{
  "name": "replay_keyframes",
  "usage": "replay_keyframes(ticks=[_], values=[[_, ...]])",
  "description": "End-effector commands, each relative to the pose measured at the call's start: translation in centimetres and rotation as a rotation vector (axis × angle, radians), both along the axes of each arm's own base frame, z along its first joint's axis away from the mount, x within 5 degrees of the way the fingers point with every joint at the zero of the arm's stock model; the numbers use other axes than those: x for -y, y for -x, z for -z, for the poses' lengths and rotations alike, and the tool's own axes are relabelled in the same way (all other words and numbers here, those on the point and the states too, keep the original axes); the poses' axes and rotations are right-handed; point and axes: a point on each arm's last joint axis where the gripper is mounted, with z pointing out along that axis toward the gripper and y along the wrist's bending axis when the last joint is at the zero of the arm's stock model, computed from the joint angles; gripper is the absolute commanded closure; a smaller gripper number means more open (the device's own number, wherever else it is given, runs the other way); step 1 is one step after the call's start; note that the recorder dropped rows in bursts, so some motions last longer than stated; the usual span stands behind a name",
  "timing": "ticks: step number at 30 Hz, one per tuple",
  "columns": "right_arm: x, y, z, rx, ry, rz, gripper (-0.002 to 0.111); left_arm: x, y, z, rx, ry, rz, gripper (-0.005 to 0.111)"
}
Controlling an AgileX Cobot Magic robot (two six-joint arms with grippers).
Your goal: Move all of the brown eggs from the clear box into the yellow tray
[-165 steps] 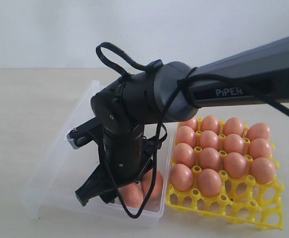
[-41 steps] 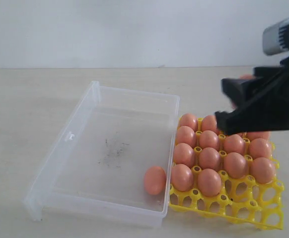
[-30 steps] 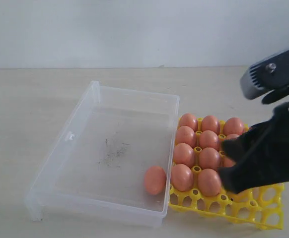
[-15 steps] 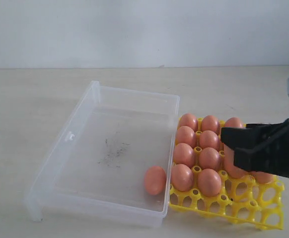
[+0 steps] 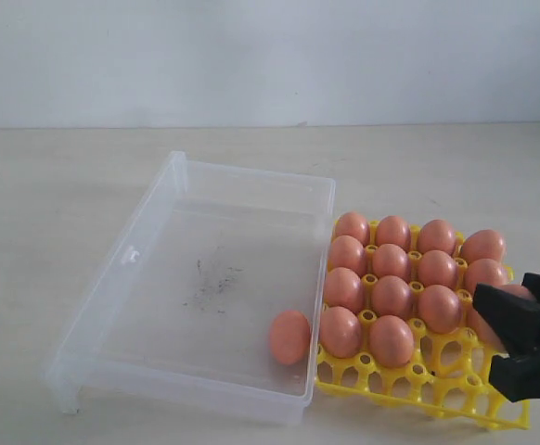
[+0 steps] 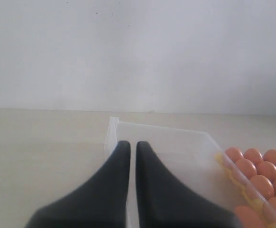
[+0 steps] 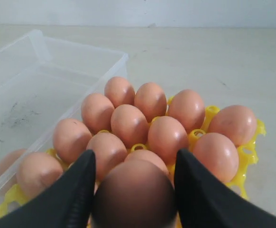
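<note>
We see a pale beige worktop (image 5: 57, 204), smooth and matte, filling the lower part of the exterior view. Behind it rises a plain off-white wall (image 5: 270, 56), evenly lit, and the two meet along a straight, level seam (image 5: 84, 128). A small dark mark (image 5: 298, 123) sits on that seam near the middle of the view. Toward the right we make out a short, faint scratch (image 5: 434, 204) on the worktop. In the left wrist view the wall carries a few tiny dark specks (image 6: 97, 13).
</note>
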Motion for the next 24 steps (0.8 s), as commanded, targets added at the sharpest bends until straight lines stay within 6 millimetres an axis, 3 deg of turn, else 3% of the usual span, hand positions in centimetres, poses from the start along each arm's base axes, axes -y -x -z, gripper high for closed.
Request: replay_keyframes(ticks=[1,12,24], values=[[-0.3,-0.3,0.9,-0.036,0.028,-0.023,0.109,0.1,0.0,0.0,0.002,0.012,0.009,0.103],[-1.3,-2.8,2.7,-0.028,0.06,-0.04,0.109,0.1,0.0,0.0,0.002,0.012,0.009,0.103],[-2.4,-3.0,3.8,-0.053,0.016,-0.129,0.109,0.0,0.0,0.1,-0.003,0.01,0.008,0.103]])
